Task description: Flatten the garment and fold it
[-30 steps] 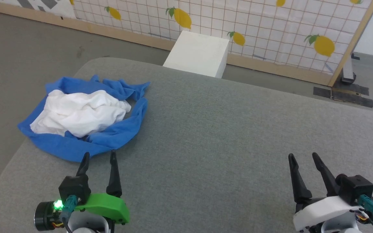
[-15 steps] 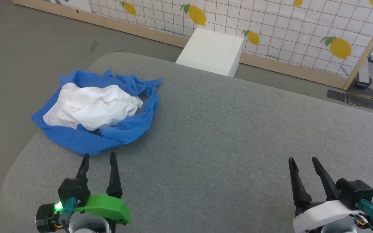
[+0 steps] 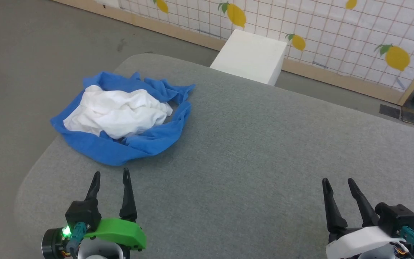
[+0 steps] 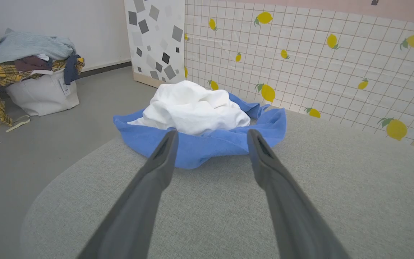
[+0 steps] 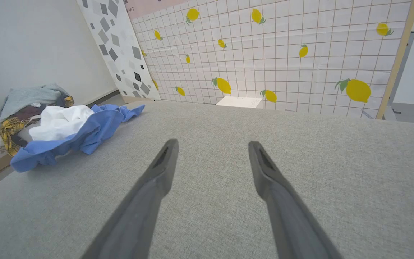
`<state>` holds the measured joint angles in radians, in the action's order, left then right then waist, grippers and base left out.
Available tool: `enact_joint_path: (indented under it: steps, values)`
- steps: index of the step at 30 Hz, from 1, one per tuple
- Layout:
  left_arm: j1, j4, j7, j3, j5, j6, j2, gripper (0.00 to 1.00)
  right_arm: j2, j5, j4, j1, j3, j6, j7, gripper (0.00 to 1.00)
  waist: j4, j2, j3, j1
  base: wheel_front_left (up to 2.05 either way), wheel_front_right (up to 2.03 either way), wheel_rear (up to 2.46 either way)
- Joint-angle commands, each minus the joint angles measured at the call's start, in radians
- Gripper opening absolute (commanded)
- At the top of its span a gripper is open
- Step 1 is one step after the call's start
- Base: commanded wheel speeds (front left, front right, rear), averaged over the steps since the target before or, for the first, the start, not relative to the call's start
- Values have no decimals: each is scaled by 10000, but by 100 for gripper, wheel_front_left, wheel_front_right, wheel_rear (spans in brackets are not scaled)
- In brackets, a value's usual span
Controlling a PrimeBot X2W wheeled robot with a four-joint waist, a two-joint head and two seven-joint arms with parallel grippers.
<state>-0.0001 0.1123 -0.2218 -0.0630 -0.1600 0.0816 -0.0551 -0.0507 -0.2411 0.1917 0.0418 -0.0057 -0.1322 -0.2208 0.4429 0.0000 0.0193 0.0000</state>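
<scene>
Grippers stood open: left gripper [image 3: 111, 172] and right gripper [image 3: 337, 180] held nothing
garment [image 3: 120, 115] lay crumpled near far left corner of the grey table [image 3: 246, 144], white body bunched inside blue sleeves, just beyond left gripper, well apart from right gripper

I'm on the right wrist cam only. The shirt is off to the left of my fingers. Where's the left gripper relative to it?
Observer: In the head view, the left gripper sits just short of the near blue edge of the garment. Its jaws are open, and it's not touching as far as I can tell.
Operator: Lined up with it?
Observer: Yes. In the left wrist view the garment lies straight ahead, framed between the fingers.
Operator: How is it lying?
Observer: From above it's crumpled. The white body is bunched in the middle with blue fabric ringed around it, at the far left corner of the table.
</scene>
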Motion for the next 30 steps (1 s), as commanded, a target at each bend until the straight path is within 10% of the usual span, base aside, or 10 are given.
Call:
enact_joint_path:
  steps: [1,30]
  values:
    - [152,36,-97,-23,-98,64,43,100,4,-107,68,119,-16,13,-106,100,94,0,7,0,0,0,0]
    - [-15,467,-400,-48,-71,47,-74,100,5,460,-722,297,56,15,94,100,553,0,-164,0,0,0,0]
